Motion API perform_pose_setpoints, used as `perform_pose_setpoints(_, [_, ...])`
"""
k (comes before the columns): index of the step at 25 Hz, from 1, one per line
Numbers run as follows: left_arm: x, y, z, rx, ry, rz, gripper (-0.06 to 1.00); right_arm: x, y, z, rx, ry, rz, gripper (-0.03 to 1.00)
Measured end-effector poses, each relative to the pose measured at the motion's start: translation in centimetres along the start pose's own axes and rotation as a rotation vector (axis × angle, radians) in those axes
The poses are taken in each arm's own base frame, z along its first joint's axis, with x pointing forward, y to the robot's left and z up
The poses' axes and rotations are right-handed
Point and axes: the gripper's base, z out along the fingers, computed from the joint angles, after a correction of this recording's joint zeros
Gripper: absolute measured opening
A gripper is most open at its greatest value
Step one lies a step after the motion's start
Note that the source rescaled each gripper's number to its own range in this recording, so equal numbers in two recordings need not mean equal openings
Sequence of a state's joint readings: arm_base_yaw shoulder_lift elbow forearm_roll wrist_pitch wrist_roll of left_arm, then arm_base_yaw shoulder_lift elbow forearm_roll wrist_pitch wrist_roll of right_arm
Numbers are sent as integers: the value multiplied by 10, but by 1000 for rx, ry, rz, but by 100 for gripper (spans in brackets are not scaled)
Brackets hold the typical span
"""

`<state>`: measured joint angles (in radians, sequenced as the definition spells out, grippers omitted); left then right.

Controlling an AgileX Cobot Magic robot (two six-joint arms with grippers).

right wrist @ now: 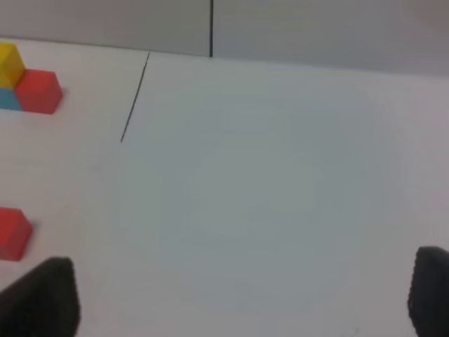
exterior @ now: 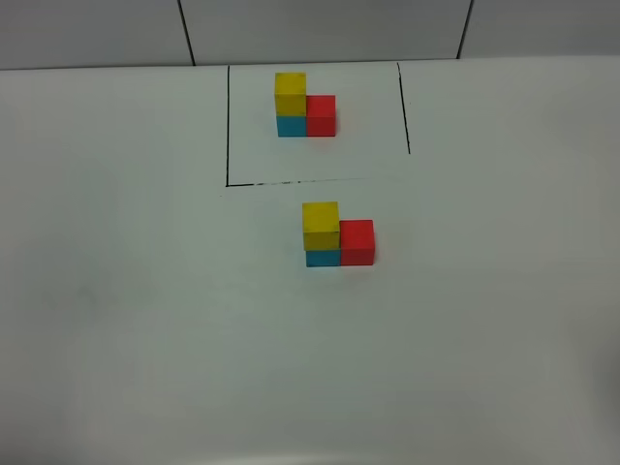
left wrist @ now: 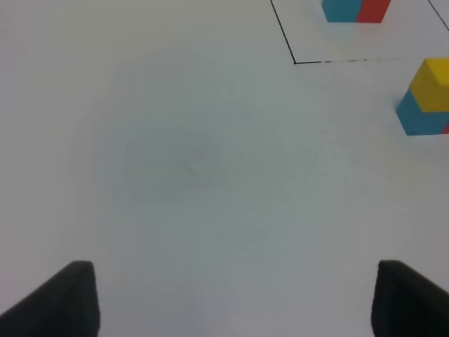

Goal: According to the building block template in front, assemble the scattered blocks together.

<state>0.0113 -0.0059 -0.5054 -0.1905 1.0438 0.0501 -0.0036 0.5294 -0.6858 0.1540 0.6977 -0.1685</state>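
Observation:
The building block template [exterior: 305, 111] stands at the back inside a thin black outline [exterior: 228, 126]: yellow on cyan-blue, red alongside on the right. The three loose cubes stand joined in front of it: yellow cube [exterior: 320, 225] on the cyan-blue cube [exterior: 322, 258], red cube [exterior: 356, 241] touching on the right. Neither gripper shows in the exterior high view. My left gripper [left wrist: 235, 298] is open and empty over bare table, with the yellow cube [left wrist: 431, 84] and cyan-blue cube [left wrist: 421, 119] off to one side. My right gripper [right wrist: 242, 298] is open and empty, with the red cube [right wrist: 10, 233] at the frame edge.
The white table [exterior: 145, 320] spreads around both trios. A grey panelled wall with dark seams [exterior: 187, 29] runs along the back edge. The template also shows in the left wrist view [left wrist: 354, 10] and the right wrist view [right wrist: 38, 90].

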Motion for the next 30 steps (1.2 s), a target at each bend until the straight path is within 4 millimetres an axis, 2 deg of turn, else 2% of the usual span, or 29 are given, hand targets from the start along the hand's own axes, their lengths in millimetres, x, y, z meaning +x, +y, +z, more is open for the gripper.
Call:
perform_pose_setpoints(5, [0,0,0,0,0,0,96,33,4,-19,-7,-9,-3,98])
perform_pose_setpoints(12, [0,0,0,0,0,0,96,55,4,-48,43,-77,18,98])
perform_pose_setpoints(19, [0,0,0,0,0,0,96,85,-2,-64,143,-75,8,96])
perform_pose_setpoints(30, [0,0,0,0,0,0,96,90,-1,-68,134,-91,60,93])
